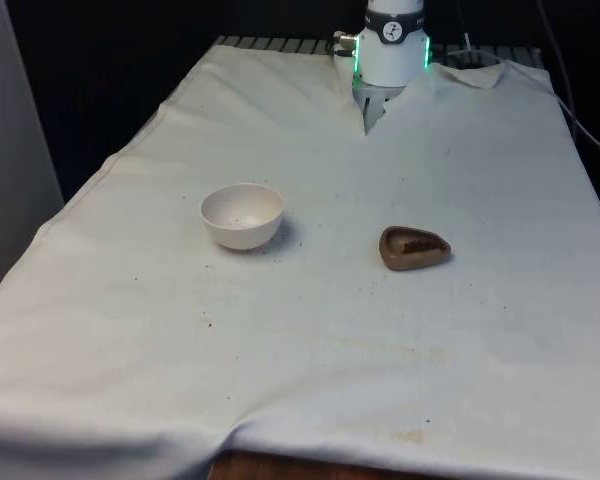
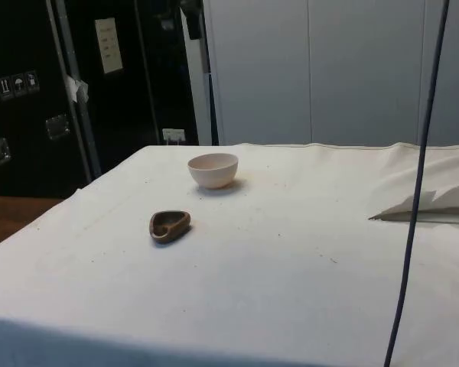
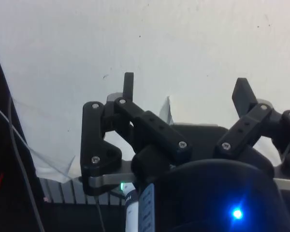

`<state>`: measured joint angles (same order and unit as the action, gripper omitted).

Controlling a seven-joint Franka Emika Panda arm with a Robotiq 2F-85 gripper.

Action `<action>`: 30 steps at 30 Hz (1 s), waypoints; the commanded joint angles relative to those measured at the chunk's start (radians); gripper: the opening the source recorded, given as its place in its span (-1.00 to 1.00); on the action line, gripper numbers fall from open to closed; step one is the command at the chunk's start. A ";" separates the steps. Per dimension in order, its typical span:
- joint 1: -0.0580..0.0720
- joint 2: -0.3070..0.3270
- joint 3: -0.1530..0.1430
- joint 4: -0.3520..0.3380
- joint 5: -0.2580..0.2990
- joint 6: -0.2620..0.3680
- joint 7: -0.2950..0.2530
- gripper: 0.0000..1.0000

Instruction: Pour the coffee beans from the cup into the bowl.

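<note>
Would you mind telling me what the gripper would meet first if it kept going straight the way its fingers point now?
Most likely just the bare white cloth. In the wrist view the open gripper points at plain cloth, with neither the bowl nor the brown cup ahead, though depth is hard to judge.

I work in what looks like a lab: a table [image 1: 310, 340] under a white cloth, dark cabinets [image 2: 30, 92] with labels, black curtains [image 1: 130, 60] and loose cables [image 2: 417, 183].
</note>
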<state>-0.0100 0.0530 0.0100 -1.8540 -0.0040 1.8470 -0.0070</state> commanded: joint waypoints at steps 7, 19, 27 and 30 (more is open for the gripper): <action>0.003 0.055 0.004 0.055 -0.001 0.004 0.011 1.00; 0.016 0.070 0.015 0.024 -0.026 0.070 0.046 1.00; 0.024 0.033 0.029 -0.063 -0.054 0.145 0.078 1.00; 0.025 0.021 0.038 -0.095 -0.064 0.176 0.092 1.00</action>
<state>0.0120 0.0790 0.0470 -1.9420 -0.0590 2.0080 0.0740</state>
